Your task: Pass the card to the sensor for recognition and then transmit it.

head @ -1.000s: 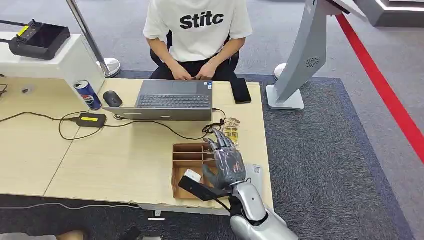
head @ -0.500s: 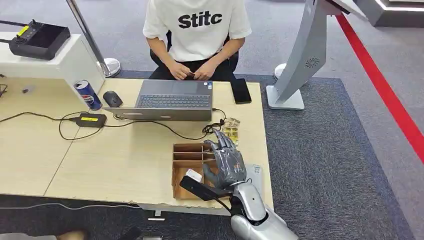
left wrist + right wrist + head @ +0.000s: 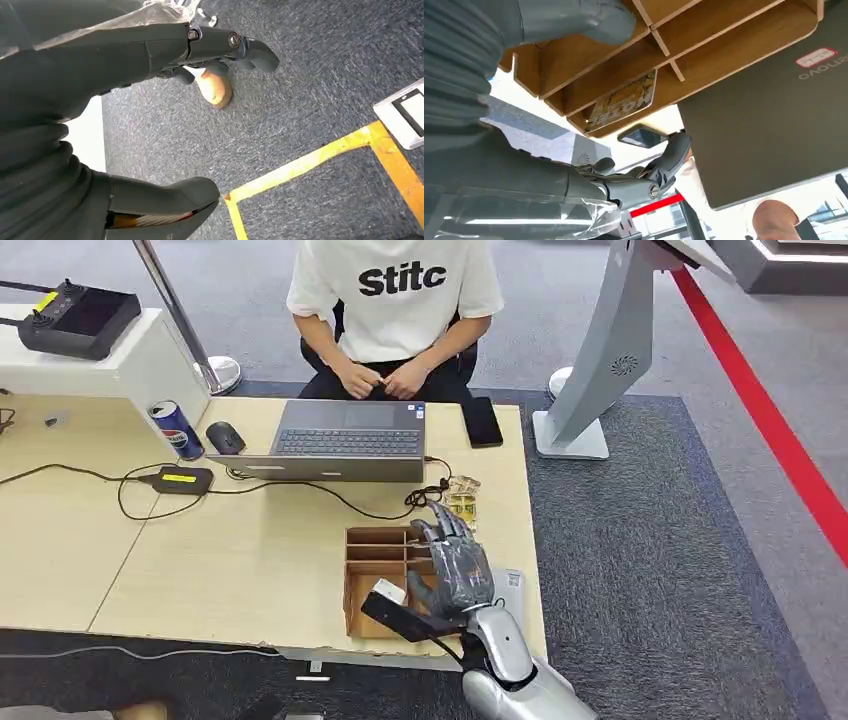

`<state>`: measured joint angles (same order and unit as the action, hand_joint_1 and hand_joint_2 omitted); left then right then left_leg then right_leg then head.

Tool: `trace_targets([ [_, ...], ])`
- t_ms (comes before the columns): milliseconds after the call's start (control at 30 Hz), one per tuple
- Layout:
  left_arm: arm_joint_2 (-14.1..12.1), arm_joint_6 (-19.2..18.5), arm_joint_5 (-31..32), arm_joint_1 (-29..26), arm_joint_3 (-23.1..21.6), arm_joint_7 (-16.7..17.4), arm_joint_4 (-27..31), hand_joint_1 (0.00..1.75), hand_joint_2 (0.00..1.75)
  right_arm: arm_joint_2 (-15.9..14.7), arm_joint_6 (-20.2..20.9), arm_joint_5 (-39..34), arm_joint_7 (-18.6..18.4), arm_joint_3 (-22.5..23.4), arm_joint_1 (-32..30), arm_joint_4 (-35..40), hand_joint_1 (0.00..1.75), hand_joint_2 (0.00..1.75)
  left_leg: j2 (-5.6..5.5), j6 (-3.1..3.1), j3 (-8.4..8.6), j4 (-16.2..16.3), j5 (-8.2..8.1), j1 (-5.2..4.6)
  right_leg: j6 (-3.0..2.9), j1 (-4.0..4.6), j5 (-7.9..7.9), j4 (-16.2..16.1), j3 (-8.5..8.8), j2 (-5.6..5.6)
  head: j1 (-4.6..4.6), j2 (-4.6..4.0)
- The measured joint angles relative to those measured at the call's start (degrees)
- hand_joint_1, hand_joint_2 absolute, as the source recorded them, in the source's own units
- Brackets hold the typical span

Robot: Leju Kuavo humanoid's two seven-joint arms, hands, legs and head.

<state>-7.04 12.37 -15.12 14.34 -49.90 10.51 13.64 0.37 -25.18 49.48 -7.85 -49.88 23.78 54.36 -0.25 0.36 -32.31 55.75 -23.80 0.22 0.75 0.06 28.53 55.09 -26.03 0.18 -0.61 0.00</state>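
Note:
My right hand (image 3: pixel 455 565) hovers over the right side of a wooden divided box (image 3: pixel 375 560) near the table's front edge. Its fingers are spread and it holds nothing. In the right wrist view the hand (image 3: pixel 574 180) has its thumb and fingers apart, with the box (image 3: pixel 704 55) just beyond them. A yellow printed card (image 3: pixel 621 102) lies in one of the box's compartments. A flat white device (image 3: pixel 510 588) sits on the table right of the box. My left hand (image 3: pixel 100 65) hangs over the grey carpet, fingers and thumb apart, holding nothing.
A person in a white shirt (image 3: pixel 395 285) sits behind a grey laptop (image 3: pixel 345 440). A black phone (image 3: pixel 482 422), yellow packets (image 3: pixel 462 502), a cable, a mouse (image 3: pixel 225 437) and a soda can (image 3: pixel 176 430) lie on the table (image 3: pixel 250 540). A grey kiosk stand (image 3: pixel 600 350) rises at the right.
My right hand has stayed almost still above the box. The person's hands have shifted slightly behind the laptop.

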Motion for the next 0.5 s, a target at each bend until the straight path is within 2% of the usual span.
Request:
trace_targets([
  [500, 0.0, -0.2, 0.39, 0.0, 0.57, -0.09, 0.0, 0.0, 1.75, -0.13, -0.22, 0.04, 0.0, 0.04, 0.58, -0.92, 0.61, 1.75, 0.0, 0.0, 0.0, 0.0, 0.0, 0.0, 0.0, 0.0, 0.0, 0.0, 0.0, 0.0, 0.0, 0.0],
])
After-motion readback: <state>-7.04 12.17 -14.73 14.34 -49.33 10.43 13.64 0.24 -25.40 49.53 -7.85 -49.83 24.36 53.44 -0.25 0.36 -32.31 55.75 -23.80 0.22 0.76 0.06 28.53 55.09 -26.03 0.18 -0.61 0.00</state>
